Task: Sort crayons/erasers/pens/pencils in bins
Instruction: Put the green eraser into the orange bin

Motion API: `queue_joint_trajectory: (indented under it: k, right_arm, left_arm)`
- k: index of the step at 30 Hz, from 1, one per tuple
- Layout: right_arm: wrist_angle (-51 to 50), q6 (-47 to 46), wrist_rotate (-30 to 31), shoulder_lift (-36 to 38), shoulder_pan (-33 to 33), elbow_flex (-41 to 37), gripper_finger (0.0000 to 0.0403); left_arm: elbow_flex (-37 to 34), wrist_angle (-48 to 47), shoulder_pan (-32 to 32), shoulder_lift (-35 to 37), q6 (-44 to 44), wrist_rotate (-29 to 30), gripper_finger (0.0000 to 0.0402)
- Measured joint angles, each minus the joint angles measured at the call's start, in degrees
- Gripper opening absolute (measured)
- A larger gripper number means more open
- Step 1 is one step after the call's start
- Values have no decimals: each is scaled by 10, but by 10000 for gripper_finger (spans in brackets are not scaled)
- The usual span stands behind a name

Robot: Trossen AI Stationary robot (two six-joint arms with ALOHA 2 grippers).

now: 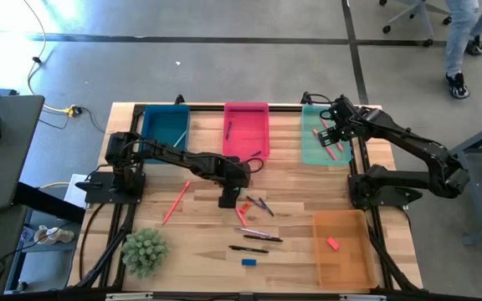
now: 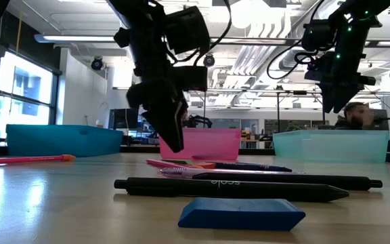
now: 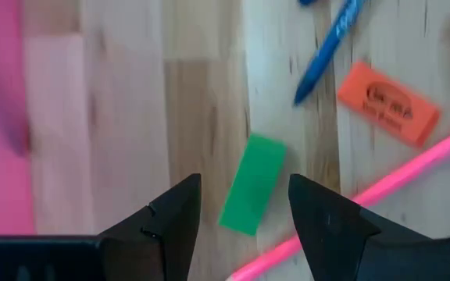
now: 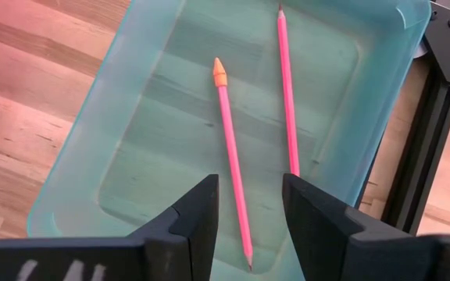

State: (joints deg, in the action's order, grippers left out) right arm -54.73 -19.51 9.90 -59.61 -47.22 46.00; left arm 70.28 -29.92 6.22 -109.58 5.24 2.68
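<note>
My left gripper point(image 1: 227, 199) point(image 3: 244, 181) hangs open low over the middle of the table, pointing steeply down. A green eraser point(image 3: 254, 187) lies flat on the wood between and just ahead of its fingertips, untouched. Beside it lie an orange-pink eraser point(image 3: 389, 101), a blue pen point(image 3: 326, 51) and a pink pencil point(image 3: 366, 195). My right gripper point(image 1: 329, 135) point(image 4: 250, 187) waits open above the teal bin point(image 4: 92, 156), which holds two pink pencils point(image 4: 233, 156). The blue bin point(image 1: 166, 130) and pink bin point(image 1: 246, 130) stand at the far edge, the orange bin point(image 1: 341, 251) near right.
Two black pens point(image 1: 256, 242) point(image 2: 235, 186) and a blue eraser point(image 1: 248, 262) point(image 2: 242, 213) lie toward the near edge. A pink pencil point(image 1: 176, 202) lies left of centre. A green spiky ball point(image 1: 145, 251) sits near left. The orange bin holds a pink eraser point(image 1: 333, 243).
</note>
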Motion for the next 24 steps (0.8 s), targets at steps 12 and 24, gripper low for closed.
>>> queue_joint_trajectory:
  k: [12,24]
  right_arm:
    - [3,0,1,0,0,0,136]
    - [11,0,1,0,0,0,136]
  left_arm:
    - [0,13,-2,-16,29,-5,181]
    - [2,17,6,-39,45,-7,181]
